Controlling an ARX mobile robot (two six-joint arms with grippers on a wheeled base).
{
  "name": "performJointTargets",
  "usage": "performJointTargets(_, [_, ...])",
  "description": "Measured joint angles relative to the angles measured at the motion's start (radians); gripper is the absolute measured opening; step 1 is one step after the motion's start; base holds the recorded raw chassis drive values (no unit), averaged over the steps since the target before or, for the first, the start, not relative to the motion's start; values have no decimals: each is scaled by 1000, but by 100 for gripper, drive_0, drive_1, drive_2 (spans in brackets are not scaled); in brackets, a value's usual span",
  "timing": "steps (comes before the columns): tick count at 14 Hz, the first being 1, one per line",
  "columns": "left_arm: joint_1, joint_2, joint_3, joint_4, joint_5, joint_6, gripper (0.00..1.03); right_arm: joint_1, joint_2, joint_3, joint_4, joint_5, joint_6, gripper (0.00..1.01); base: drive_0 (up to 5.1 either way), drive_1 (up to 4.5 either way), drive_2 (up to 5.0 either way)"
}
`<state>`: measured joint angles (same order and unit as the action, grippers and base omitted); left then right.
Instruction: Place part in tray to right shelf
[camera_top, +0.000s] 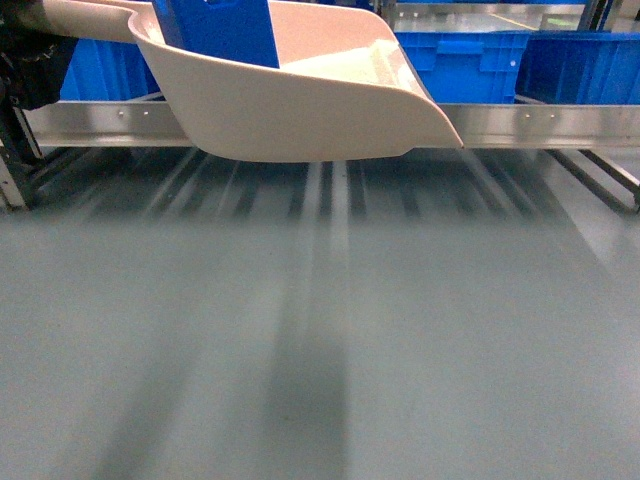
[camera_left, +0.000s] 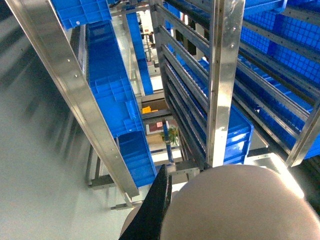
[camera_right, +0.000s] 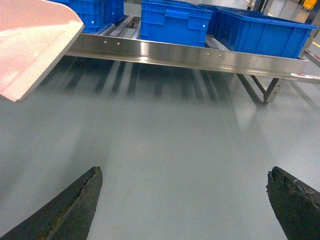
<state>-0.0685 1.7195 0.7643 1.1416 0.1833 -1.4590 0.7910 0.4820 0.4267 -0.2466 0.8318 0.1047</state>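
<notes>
Head view: part (camera_top: 222, 28) resting in white scoop (camera_top: 300, 100), carried from left, just short of right shelf (camera_top: 540, 125) rail.

Left wrist view: left gripper nearly closed, gripping the scoop; scoop underside only.

Right wrist view: right gripper (camera_right: 185, 205) spread wide, empty, farther away.

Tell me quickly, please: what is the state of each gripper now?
Left gripper: only one dark finger shows beside the scoop; nearly closed, gripping the scoop.
Right gripper: open, fingers wide apart, holding nothing.
</notes>
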Motion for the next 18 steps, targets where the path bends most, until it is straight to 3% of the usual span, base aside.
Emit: performJointTargets(18, [-1, 0, 0, 0, 0, 0, 14, 0, 0, 0, 4, 0, 0, 98, 7, 427, -412])
